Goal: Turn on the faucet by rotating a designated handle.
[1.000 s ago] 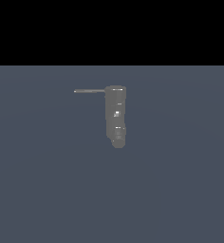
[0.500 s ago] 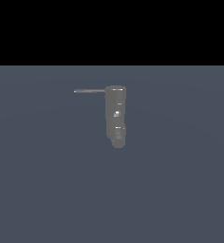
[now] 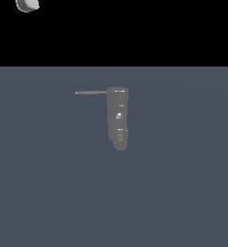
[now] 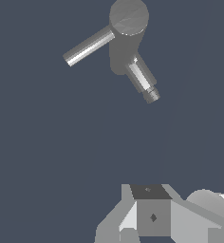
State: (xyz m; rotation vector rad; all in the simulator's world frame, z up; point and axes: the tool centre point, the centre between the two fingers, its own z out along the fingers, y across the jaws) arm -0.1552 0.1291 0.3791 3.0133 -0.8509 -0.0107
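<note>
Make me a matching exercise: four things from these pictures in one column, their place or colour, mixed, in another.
1 handle
2 faucet
3 robot arm
4 floor

A blue-grey, flat
B thick dull-grey cylinder, middle of the exterior view
C thin rod pointing to the exterior view's left
D pale, at the exterior view's top edge

Pairs: 1-C, 2-B, 3-D, 4-A

This is showing a bare simulated scene, no real room. A flat, untextured slate-blue ground point(image 3: 48, 193) is running to a straight horizon, and pure black is filling everything above it. The only furnishing is a plain grey faucet point(image 3: 118, 118) with smooth, computer-drawn faces, its handle point(image 3: 91, 92) pointing to nine o'clock in the exterior view. No walls or furniture are giving the place any household or workshop character.
</note>
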